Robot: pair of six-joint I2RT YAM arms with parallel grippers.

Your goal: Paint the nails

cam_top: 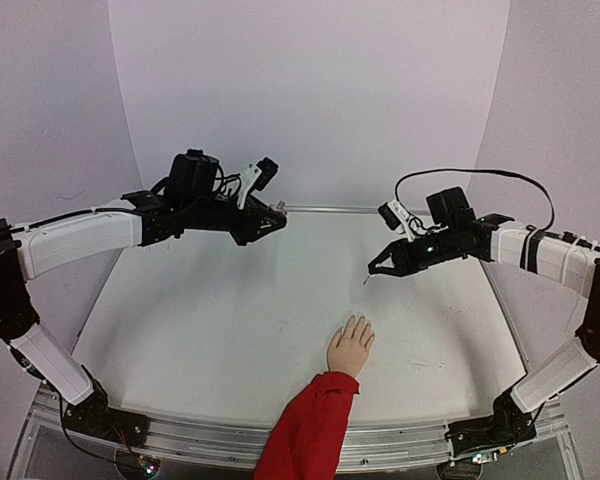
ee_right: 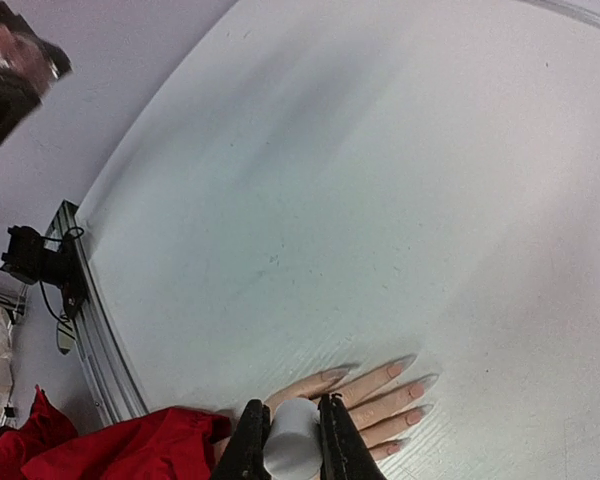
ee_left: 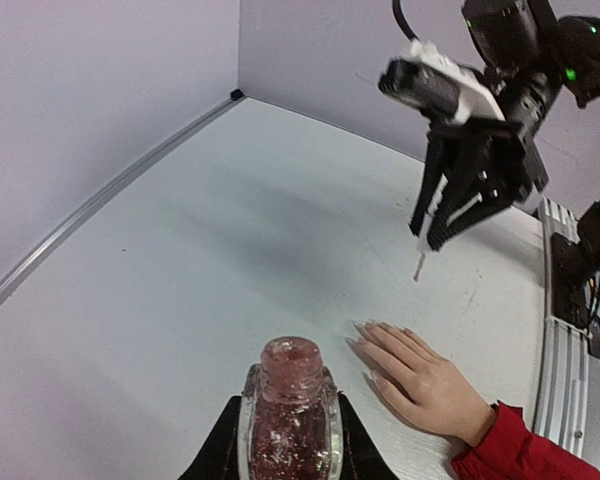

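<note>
The mannequin hand (cam_top: 350,348) lies palm down near the table's front edge, in a red sleeve (cam_top: 310,425). Its nails (ee_right: 398,369) look pale pink at the fingertips. My left gripper (ee_left: 290,412) is shut on a small uncapped pinkish glitter bottle (ee_left: 290,420), held in the air over the table, just left of centre. My right gripper (ee_right: 292,418) is shut on a white brush cap (ee_right: 292,445). It hangs above and beyond the hand (cam_top: 378,266), with the thin brush (ee_left: 418,266) pointing down, clear of the fingers.
White table (cam_top: 230,330) with pale walls on three sides and a metal rail (cam_top: 400,440) along the front edge. The right arm's cable (cam_top: 480,175) loops above its wrist.
</note>
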